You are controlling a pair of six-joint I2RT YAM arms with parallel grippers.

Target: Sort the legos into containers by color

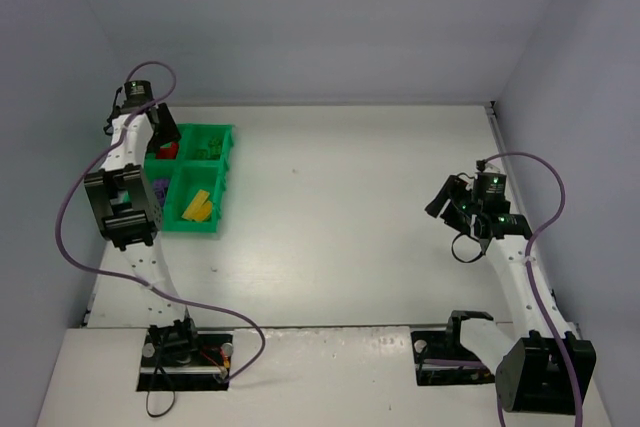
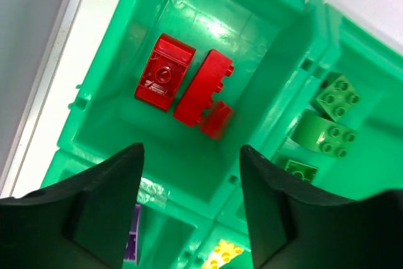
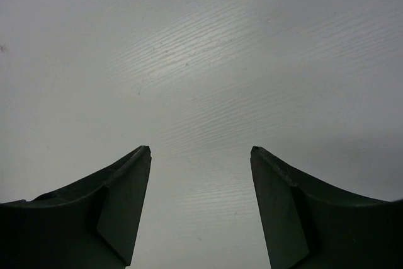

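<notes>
From above: one table (image 1: 330, 197) and two arms. One green tray (image 1: 190, 230) near the far left corner of the table, with four compartments set two by two. Red bricks (image 1: 166, 153) in the far left compartment, green bricks (image 1: 206, 143) in the far right, purple brick (image 1: 158, 188) in the near left, yellow brick (image 1: 198, 206) in the near right. All too small here for a count. Left fingers (image 1: 163, 134) over the far left part of the tray, opening unclear from this height. Right fingers (image 1: 443, 203) well apart from the tray, over bare table on the right side.

From the left wrist: left fingers (image 2: 123, 181) spread apart, nothing between them, hanging above the red compartment. Three red bricks there: one flat piece (image 2: 164, 72), one long piece (image 2: 203, 86) just beside it, and one small piece (image 2: 216, 120) touching the long one's end. Three green bricks (image 2: 338, 97) in the neighbouring compartment to the right. One yellow brick (image 2: 221, 253) at the bottom edge, one purple brick (image 2: 131, 237) partly hidden behind the left finger.

From the right wrist: right fingers (image 3: 126, 187) spread apart, holding nothing. Only bare table (image 3: 201, 61) below them.
</notes>
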